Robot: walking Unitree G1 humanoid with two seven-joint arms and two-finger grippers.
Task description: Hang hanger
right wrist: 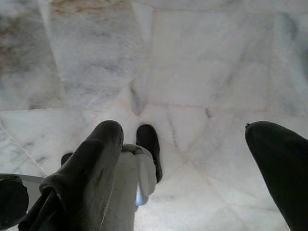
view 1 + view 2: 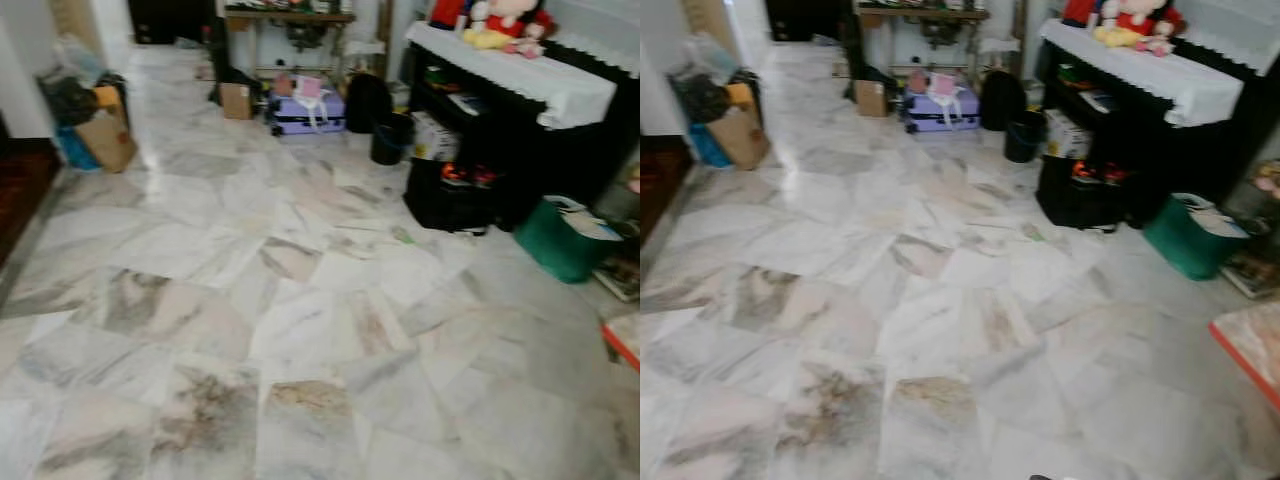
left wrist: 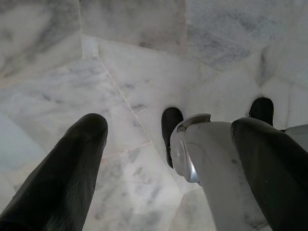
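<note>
Bare marble floor [image 2: 300, 330] lies nearest, stretching ahead to a purple suitcase [image 2: 305, 110] and a black piano [image 2: 520, 110] with a white cover. Both arms hang idle: the left claw [image 3: 168, 144] and right claw [image 1: 192, 144] point down at the tiles, fingers spread, grasping nothing. No hanger can be made out, so this looks like the search stage; next, walk on and find it.

The hanger cannot be made out (room views blurred).
</note>
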